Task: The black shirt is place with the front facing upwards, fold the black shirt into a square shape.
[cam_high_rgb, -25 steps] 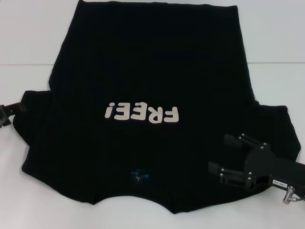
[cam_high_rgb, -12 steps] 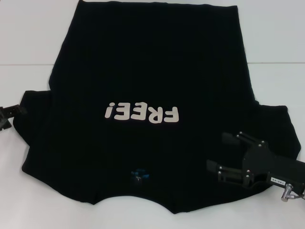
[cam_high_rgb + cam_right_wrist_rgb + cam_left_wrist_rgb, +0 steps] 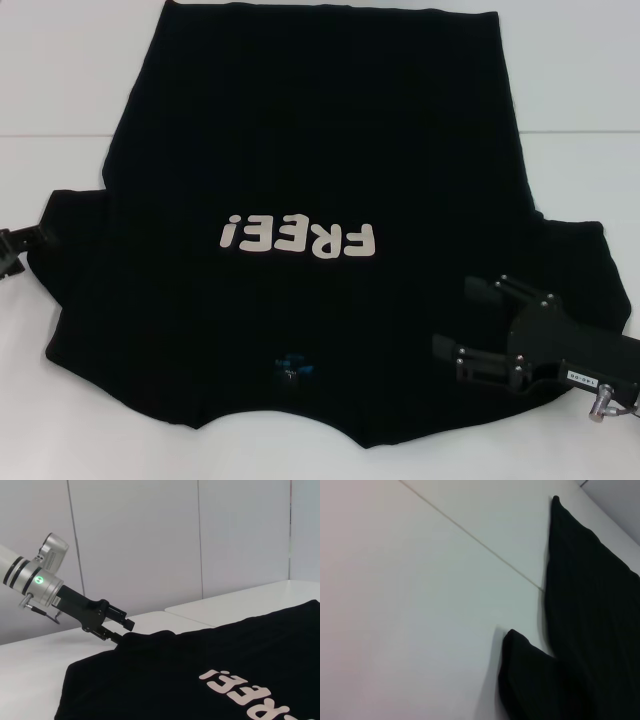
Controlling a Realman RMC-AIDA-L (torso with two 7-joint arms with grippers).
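One black shirt [image 3: 310, 150] lies spread on one white counter [image 3: 60, 80]. The shirt carries one white printed word [image 3: 300, 238] and one small blue neck tag [image 3: 292, 366]. Two grippers are in view: the left gripper [image 3: 18, 248] at one sleeve edge, and the right gripper [image 3: 470, 325] over the opposite side of the shirt.

The shirt [image 3: 320, 230] lies flat on the table [image 3: 60, 90], collar nearest the robot at 6 o'clock. The left gripper [image 3: 12, 250] sits at its 9 o'clock sleeve edge; the right gripper [image 3: 470, 325] is over its 4 o'clock shoulder.
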